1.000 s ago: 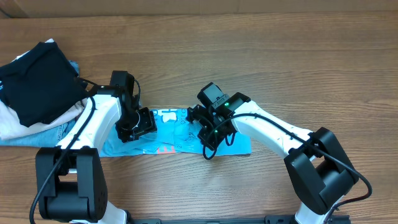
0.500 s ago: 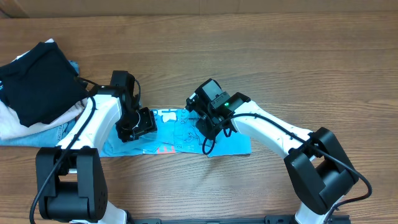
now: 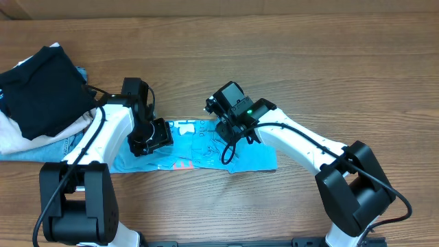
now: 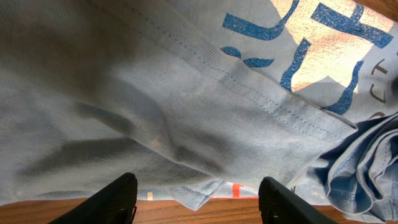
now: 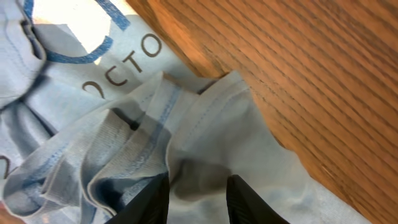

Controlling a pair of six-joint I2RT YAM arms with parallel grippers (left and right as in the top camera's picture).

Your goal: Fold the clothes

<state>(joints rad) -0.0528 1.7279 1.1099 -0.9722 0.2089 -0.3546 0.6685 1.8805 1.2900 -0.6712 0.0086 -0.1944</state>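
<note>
Sky-blue T-shirt (image 3: 195, 147) lies on worktop (image 3: 329, 68) between both arms, partly bunched in middle. Left hand (image 4: 199, 198) low over shirt, fingers wide apart, nothing between them. Right hand (image 5: 198, 198) over bunched hem fold, fingers little apart, not clamped. Black garment (image 3: 41, 89) on pile, far left.

Two claws — left claw (image 4: 200, 200), right claw (image 5: 198, 198) — one sky-blue T-shirt (image 3: 199, 147), one black garment (image 3: 41, 89), one denim piece (image 3: 63, 145).

Overhead bright, even, sharp, soft shadows. Wrist views dim, shadow patches on T-shirt (image 4: 186, 112), slight blur.
</note>
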